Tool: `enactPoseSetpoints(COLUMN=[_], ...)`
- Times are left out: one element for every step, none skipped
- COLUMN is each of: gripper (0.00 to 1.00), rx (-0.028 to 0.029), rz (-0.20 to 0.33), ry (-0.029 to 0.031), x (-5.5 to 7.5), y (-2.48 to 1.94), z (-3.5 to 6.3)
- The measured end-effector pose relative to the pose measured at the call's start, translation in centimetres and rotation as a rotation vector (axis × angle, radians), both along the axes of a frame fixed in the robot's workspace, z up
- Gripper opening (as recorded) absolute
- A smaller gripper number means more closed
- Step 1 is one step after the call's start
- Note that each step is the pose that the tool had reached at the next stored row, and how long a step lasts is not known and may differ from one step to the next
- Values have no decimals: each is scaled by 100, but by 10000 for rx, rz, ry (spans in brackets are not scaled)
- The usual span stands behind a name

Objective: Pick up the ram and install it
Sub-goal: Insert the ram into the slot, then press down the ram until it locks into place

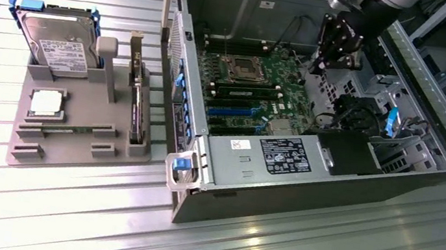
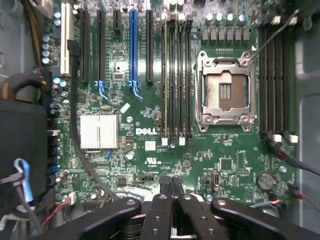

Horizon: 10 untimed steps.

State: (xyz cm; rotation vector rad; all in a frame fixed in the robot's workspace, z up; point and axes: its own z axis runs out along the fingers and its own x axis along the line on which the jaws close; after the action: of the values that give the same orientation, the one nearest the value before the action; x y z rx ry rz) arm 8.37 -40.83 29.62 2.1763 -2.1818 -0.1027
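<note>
Exterior view: open PC case [image 1: 304,169] lies on its side on a slatted metal table [image 1: 44,218], motherboard [image 1: 254,90] facing up. The arm's gripper [image 1: 335,57] hangs inside the case, over the board's far edge, toward the exterior view's right. Fingers pressed together, nothing between them. On the exterior view's left sits a grey parts tray [image 1: 72,137]. In it: a hard drive [image 1: 59,43] standing at the back, a square silver CPU [image 1: 47,102] lying flat in front of it, and a taller expansion card [image 1: 137,93] upright in the tray's right-hand slot. The ram [image 1: 73,128] lies flat in a low slot near the tray's front, just past the CPU; thin green strip, well apart from the gripper. Power supply [image 1: 280,156] w/ label sits at the case's near end.

Wrist view: cam looks straight down at the green board. Gripper [image 2: 172,187] closed, black fingers [image 2: 161,215] meeting, holding nothing. Beyond them the empty CPU socket [image 2: 224,92], a row of memory slots [image 2: 177,75] beside it, a blue expansion slot [image 2: 132,45] and a silver heatsink [image 2: 99,131].
</note>
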Motion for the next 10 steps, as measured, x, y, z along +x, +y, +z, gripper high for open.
enactPoseSetpoints(gripper=[11,11,11,11,11,11,11,11,11,11], rx=[2,4,4,4,2,3,3,3,3,2], rz=[0,0,0,0,0,0,0,0,0,2], ry=[-1,-1,-1,-1,-1,-1,-1,-1,-1,-1], x=[0,0,0,0,0,0,0,0,0,-4], y=[0,0,0,0,0,0,0,0,0,0], z=[24,24,24,24,25,24,25,25,25,14])
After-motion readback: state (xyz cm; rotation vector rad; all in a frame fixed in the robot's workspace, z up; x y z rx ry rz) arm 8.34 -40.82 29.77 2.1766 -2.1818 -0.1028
